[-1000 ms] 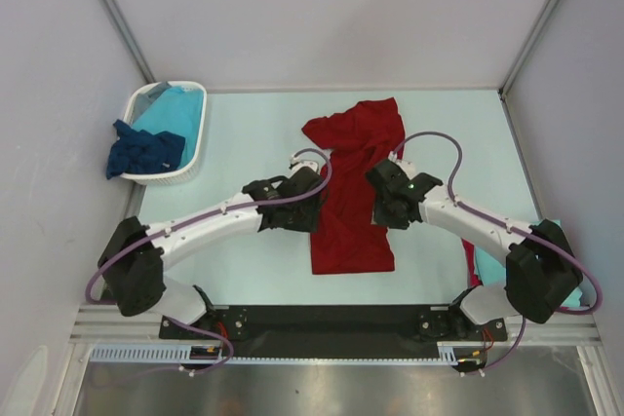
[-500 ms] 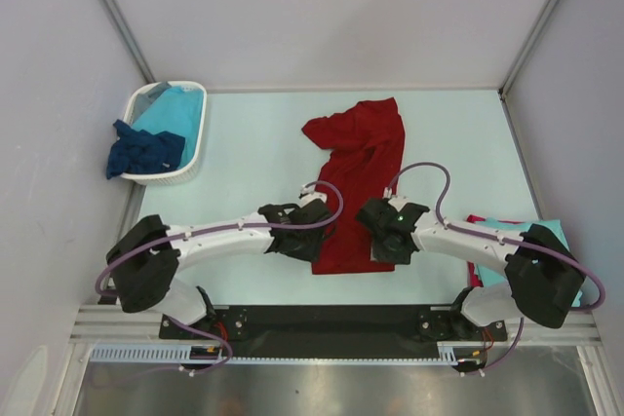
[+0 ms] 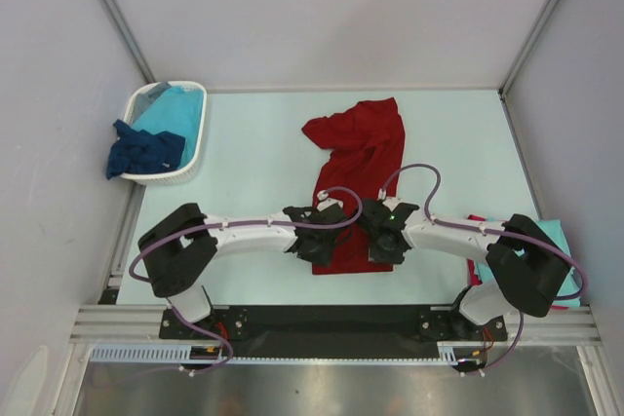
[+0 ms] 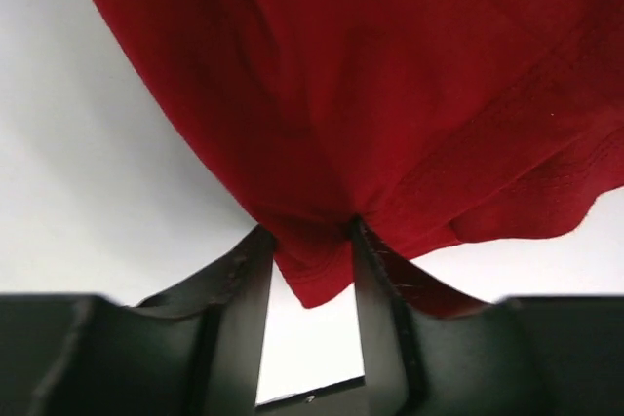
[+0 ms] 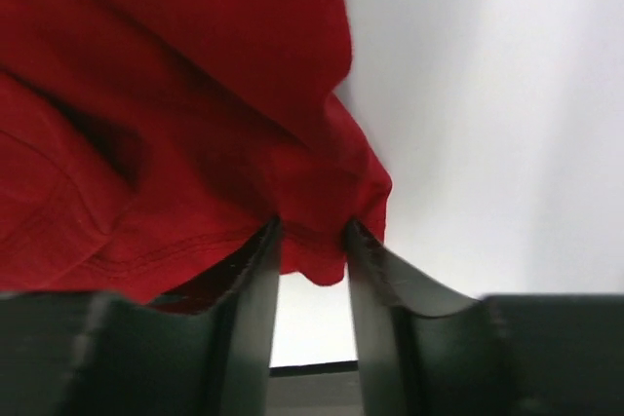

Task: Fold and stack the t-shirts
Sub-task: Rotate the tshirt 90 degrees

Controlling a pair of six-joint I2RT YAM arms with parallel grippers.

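At near table edge, left claw [image 4: 307, 241] and right claw [image 5: 310, 241] each pinch dark red t-shirt [image 3: 359, 163] hem corners.

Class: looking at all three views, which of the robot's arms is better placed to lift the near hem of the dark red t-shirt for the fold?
Neither alone: left gripper and right gripper each pinch a near hem corner of the dark red t-shirt, so both look equally placed.

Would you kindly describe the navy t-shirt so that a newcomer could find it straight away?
Start at the white basket in the table's far left corner. The dark navy t-shirt hangs crumpled over its left rim, beside the turquoise t-shirt inside. It is the only dark blue cloth; the others are turquoise or red.
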